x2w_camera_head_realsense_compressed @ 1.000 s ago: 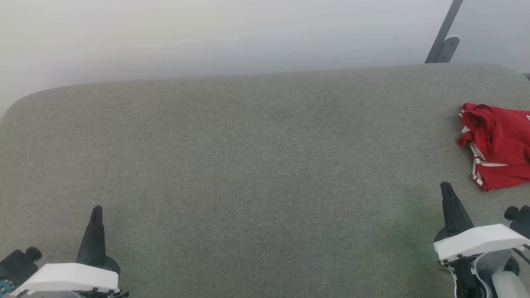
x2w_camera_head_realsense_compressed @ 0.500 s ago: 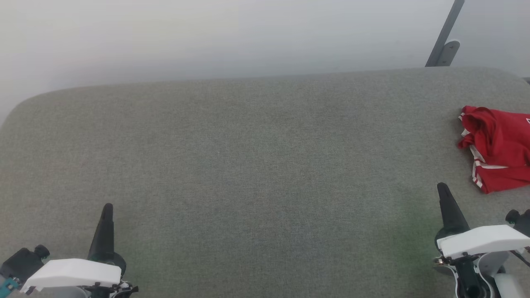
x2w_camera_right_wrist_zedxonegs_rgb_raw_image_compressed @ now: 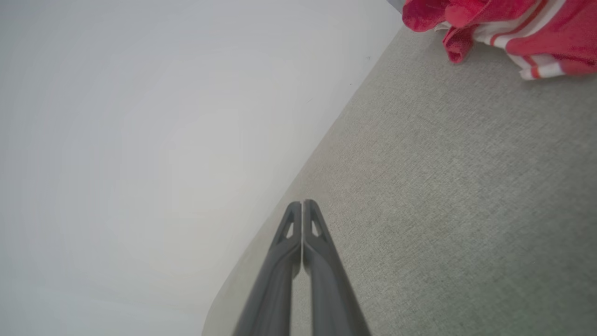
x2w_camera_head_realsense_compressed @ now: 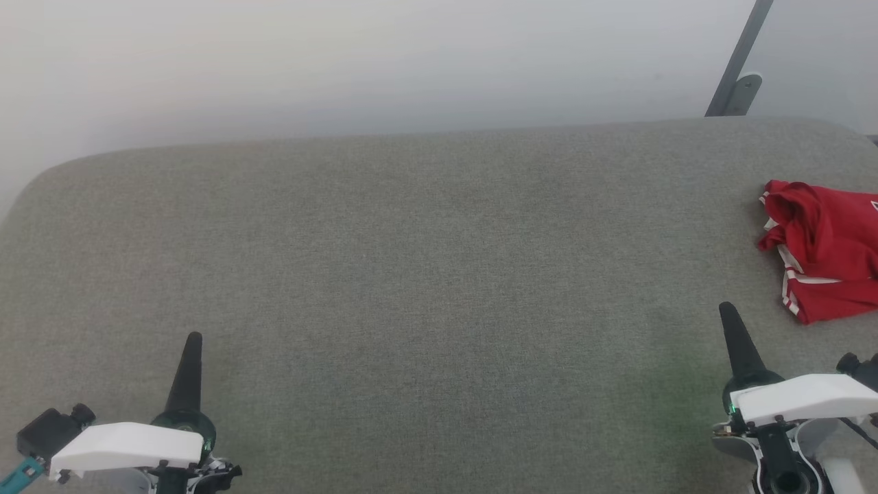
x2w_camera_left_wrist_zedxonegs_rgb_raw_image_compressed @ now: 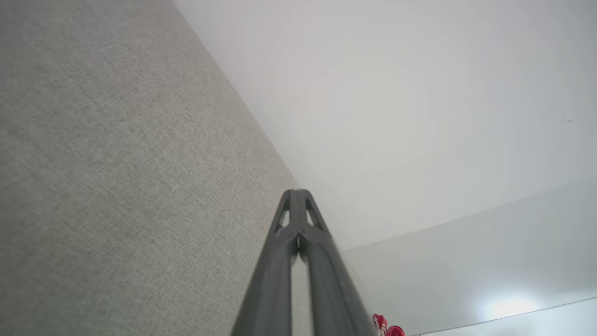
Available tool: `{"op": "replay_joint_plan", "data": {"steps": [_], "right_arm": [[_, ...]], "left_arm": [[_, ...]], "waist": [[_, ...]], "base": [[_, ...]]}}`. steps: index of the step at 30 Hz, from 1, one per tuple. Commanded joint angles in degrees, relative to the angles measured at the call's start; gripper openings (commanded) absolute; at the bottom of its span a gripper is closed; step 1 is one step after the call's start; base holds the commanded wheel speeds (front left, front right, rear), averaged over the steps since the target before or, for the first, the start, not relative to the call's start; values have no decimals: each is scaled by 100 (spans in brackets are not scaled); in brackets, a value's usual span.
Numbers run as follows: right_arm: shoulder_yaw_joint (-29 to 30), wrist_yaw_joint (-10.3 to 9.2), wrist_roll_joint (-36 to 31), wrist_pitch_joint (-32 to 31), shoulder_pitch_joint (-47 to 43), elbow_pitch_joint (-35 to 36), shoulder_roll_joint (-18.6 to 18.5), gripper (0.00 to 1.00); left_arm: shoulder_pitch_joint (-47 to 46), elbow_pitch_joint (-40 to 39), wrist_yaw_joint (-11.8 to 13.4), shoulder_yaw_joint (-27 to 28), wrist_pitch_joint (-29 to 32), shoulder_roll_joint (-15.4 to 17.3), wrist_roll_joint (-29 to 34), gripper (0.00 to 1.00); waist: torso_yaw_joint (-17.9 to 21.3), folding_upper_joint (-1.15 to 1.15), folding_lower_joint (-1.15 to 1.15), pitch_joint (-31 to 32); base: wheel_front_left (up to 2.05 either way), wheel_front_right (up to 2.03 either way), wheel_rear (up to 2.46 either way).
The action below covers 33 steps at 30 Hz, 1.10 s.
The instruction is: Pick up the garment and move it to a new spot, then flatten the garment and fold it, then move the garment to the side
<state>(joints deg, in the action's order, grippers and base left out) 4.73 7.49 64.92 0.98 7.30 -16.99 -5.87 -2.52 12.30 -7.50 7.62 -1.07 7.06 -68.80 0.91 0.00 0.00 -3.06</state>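
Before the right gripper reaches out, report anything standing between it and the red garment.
Nothing visible does. The shut right gripper points over the grey surface; the garment lies crumpled ahead to its right, just open surface between.

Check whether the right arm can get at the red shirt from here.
Probably yes. The shirt lies crumpled just ahead and to the right of the right end effector, with bare grey surface between them. The end effector is shut, so it would need opening first.
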Motion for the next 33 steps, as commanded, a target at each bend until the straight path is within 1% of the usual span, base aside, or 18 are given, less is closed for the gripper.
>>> {"op": "replay_joint_plan", "data": {"steps": [1, 20, 33], "right_arm": [[28, 2, 142, -44, 3, 85, -4, 0], [84, 2, 1116, -315, -51, 173, 118, 0], [120, 1, 1648, -465, -78, 216, 175, 0]], "left_arm": [[-128, -30, 1, 0, 41, 14, -162, 0], [-232, 45, 1, -41, 319, -144, -965, 0], [-288, 89, 1, -63, 468, -244, -1428, 0]], "waist": [[-2, 0, 0, 6], [-30, 0, 0, 94], [-47, 0, 0, 150]], "base": [[0, 0, 0], [0, 0, 0], [0, 0, 0]]}}
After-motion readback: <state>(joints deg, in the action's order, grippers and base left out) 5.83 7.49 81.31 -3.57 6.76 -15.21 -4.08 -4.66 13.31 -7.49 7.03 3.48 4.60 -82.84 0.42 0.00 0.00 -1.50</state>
